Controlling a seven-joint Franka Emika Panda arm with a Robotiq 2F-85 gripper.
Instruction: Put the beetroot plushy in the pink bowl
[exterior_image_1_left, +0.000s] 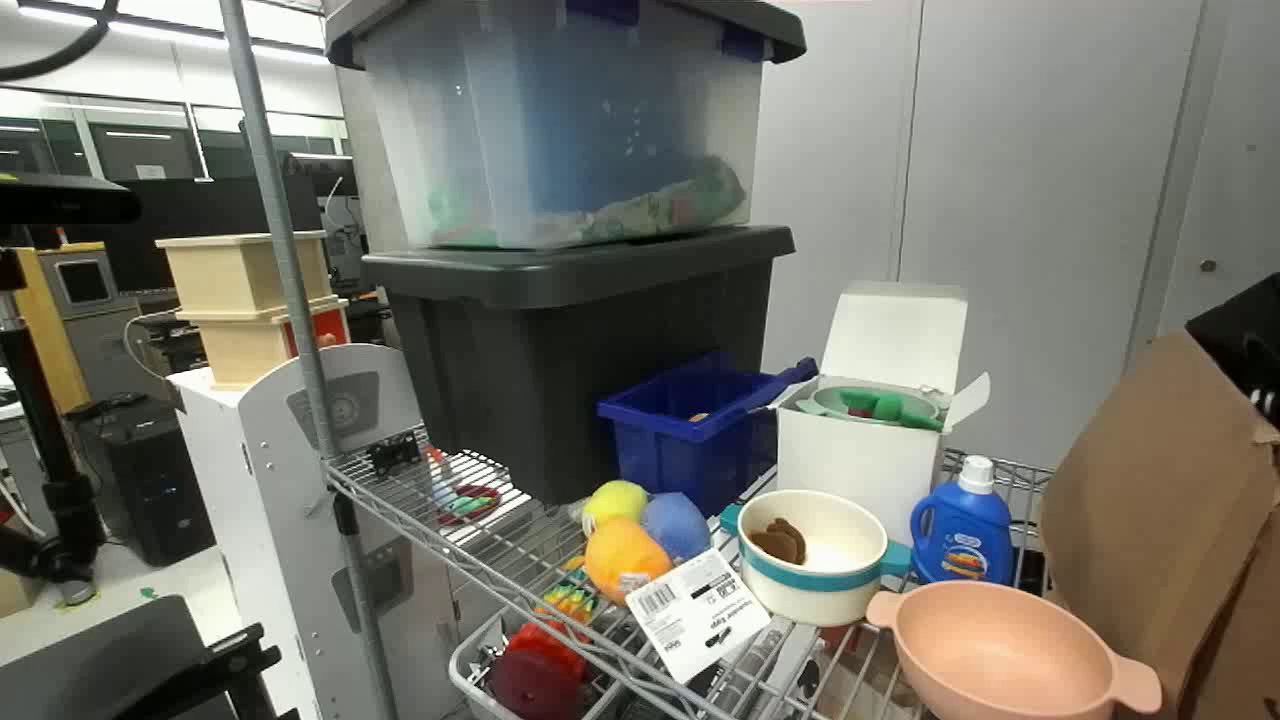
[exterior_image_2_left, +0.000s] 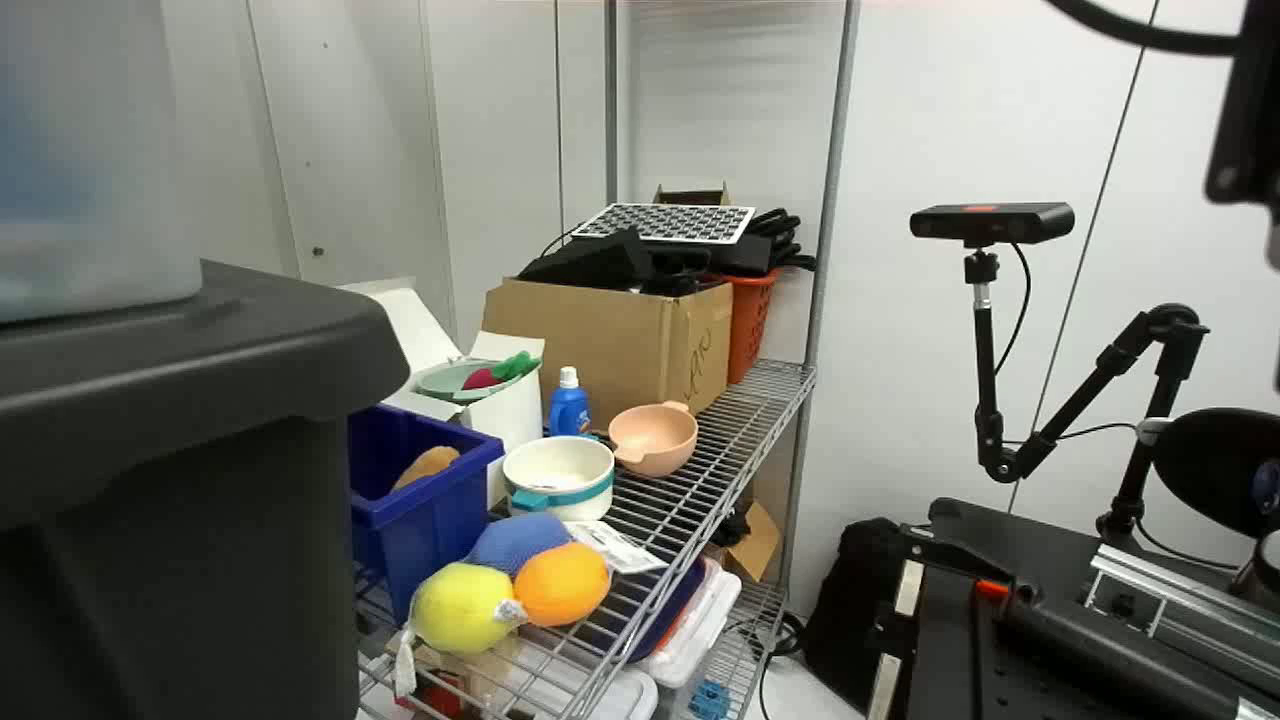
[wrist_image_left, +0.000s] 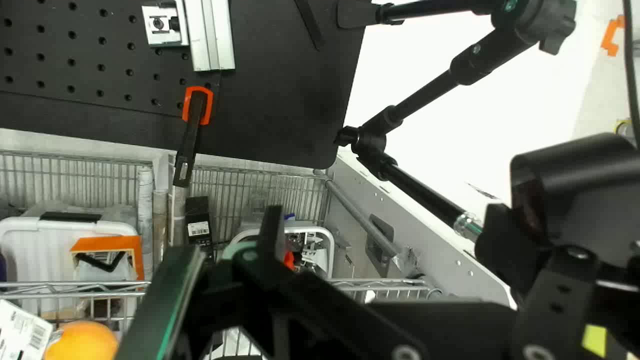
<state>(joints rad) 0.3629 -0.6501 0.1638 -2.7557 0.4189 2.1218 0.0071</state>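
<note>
A: Where's the beetroot plushy (exterior_image_2_left: 482, 379)? What bites us?

B: Well apart from the jaws, outside the wrist view, lying in the green bowl (exterior_image_2_left: 442, 380). My worry: pinch lands on the leaves only, they fold, it slips.

A: Looks?

B: Magenta body mostly hidden in that bowl; green leafy top across the rim. Seems soft.

A: Further out?

B: Green bowl sits in the open top of the white box (exterior_image_1_left: 845, 470). Blind approach could catch the flap (exterior_image_1_left: 967, 402), tip the lot. Pink bowl (exterior_image_1_left: 1000, 640) is also well apart from the jaws; early release could land it in the white bowl (exterior_image_1_left: 840, 545).

A: Gripper (wrist_image_left: 227, 240)?

B: Spread, nothing between the jaws.
</note>
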